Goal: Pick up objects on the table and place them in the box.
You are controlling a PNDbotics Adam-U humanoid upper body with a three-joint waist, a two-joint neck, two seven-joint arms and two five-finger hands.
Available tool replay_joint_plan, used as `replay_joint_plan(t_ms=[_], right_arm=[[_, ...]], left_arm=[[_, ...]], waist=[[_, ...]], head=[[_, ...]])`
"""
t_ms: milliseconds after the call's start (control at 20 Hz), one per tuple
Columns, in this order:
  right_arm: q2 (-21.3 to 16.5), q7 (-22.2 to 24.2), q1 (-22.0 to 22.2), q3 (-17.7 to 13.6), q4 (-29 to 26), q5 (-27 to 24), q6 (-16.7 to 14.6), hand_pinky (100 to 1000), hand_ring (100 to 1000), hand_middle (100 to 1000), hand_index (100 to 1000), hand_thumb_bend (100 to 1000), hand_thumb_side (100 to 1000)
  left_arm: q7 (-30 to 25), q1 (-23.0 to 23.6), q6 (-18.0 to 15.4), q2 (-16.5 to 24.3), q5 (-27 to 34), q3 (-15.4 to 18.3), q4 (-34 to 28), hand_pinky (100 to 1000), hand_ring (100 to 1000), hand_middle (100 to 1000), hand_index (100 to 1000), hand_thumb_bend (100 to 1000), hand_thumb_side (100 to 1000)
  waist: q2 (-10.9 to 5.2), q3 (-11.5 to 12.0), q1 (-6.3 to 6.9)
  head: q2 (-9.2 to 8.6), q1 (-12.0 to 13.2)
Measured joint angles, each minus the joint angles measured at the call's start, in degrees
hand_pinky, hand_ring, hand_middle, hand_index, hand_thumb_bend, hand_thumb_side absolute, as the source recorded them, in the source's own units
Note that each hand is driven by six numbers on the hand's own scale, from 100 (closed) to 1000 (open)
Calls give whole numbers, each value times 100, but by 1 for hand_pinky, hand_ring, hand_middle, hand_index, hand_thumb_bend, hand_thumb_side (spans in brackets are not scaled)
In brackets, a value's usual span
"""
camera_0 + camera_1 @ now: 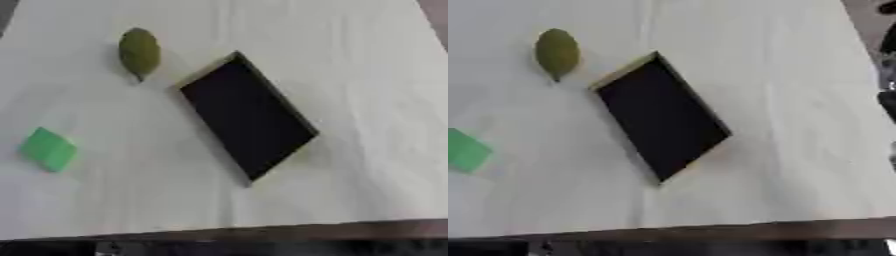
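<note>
the table (367,60) is wide and pale, and the dark box (248,115) lies askew at its middle, open side up to take things. left of the box, apart from it, wait an olive fruit (139,53) and, nearer, a green block (48,149); only part of the right hand shows, at the right edge, so finger state can't be told.

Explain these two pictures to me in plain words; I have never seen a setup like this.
Both pictures come from a stereo camera in a humanoid robot's head, looking down at its work: one from the left eye, one from the right, taken at the same moment. The robot has two arms with hands, but only part of the right one shows here, at the right edge of the right eye's picture, and nothing is held. On the pale table lies a dark rectangular box, set at an angle. Beyond it to the left lies an olive-green oval object, and nearer on the left a green block. Both lie apart from the box, not yet in it.
</note>
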Motion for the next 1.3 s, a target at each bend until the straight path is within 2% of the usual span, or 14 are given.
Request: replay_joint_plan(t_ms=[250, 500, 700, 950, 1300], right_arm=[[0, -4, 24, 0, 0, 46, 4, 893, 876, 607, 897, 100, 583], [0, -14, 24, 0, 0, 71, 8, 893, 875, 606, 897, 100, 582], [-1, -15, 25, 0, 0, 80, 8, 893, 874, 605, 897, 100, 582], [-5, -9, 27, 0, 0, 102, 14, 893, 872, 602, 897, 100, 582], [-27, 15, 26, 2, 0, 104, 37, 893, 870, 597, 898, 100, 583]], left_arm=[[-407, -7, -210, 316, -262, -79, 145, 839, 795, 768, 911, 271, 387], [-615, 3, -319, 395, -293, -79, 163, 843, 802, 781, 918, 285, 393], [-820, 19, -370, 476, -389, -84, 163, 866, 837, 833, 932, 362, 370], [-1205, -9, -589, 650, -709, -209, 258, 895, 870, 872, 954, 452, 268], [-1782, -215, -1093, 804, -1272, -548, 636, 918, 886, 867, 947, 566, 128]], waist=[[1, 32, 44], [1, 25, 44], [10, 28, 44], [11, 45, 52], [11, 48, 86]], head=[[0, -30], [0, -57], [0, -57], [0, -60], [1, -47]])
